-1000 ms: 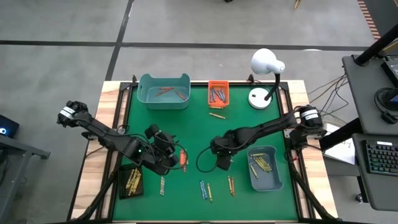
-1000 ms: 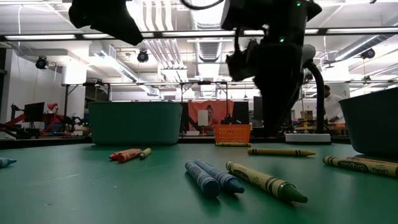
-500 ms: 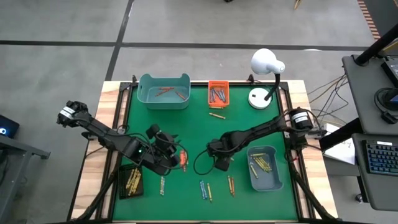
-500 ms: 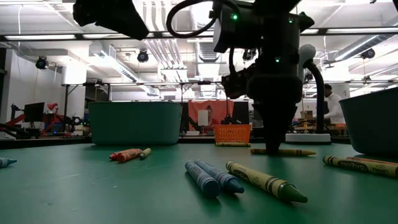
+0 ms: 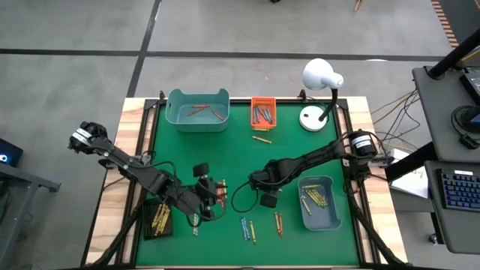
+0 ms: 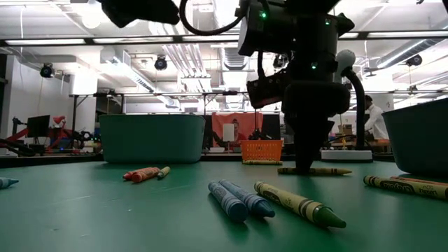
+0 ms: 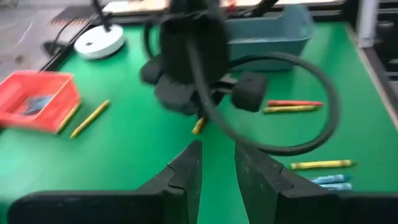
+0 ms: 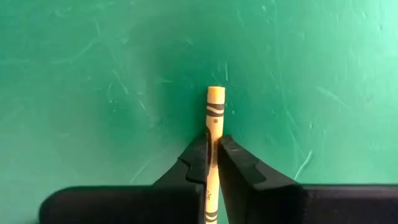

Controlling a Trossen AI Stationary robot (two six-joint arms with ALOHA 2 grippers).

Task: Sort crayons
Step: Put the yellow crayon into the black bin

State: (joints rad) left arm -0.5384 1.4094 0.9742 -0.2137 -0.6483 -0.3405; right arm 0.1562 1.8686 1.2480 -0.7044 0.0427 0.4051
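Surface: green felt-like mat (image 5: 285, 161) on a wooden table with a pale plank edge (image 5: 133, 112). Around it, grey concrete floor. The low view looks into a workshop: white ceiling ducts, strip lights, a red banner far back, a person (image 6: 369, 119) at right behind the lamp stem.

Fixtures in the high view: teal plastic bin (image 5: 198, 109) at upper left, holding reddish sticks; small orange tray (image 5: 263, 113) at upper centre with blue-grey ones; white desk lamp (image 5: 321, 91) at upper right; grey-blue bin (image 5: 320, 201) at lower right with yellow ones; black tray (image 5: 159, 218) at lower left, also yellow.

Loose crayons (image 5: 248, 229) lie along the lower centre of the mat, one yellow near the orange tray (image 5: 261, 139), a reddish group left of centre (image 5: 220, 191).

Right gripper (image 8: 212, 153): fingers pressed together on a yellow-gold crayon (image 8: 214, 112), down at the mat at centre frame; crayon's lower end cut off between the fingers.

Left gripper (image 7: 216, 163): over the mat's lower left, jaws a narrow gap apart, nothing between them.

Hard to make out: the left wrist view is blurred; crayon labels unreadable.
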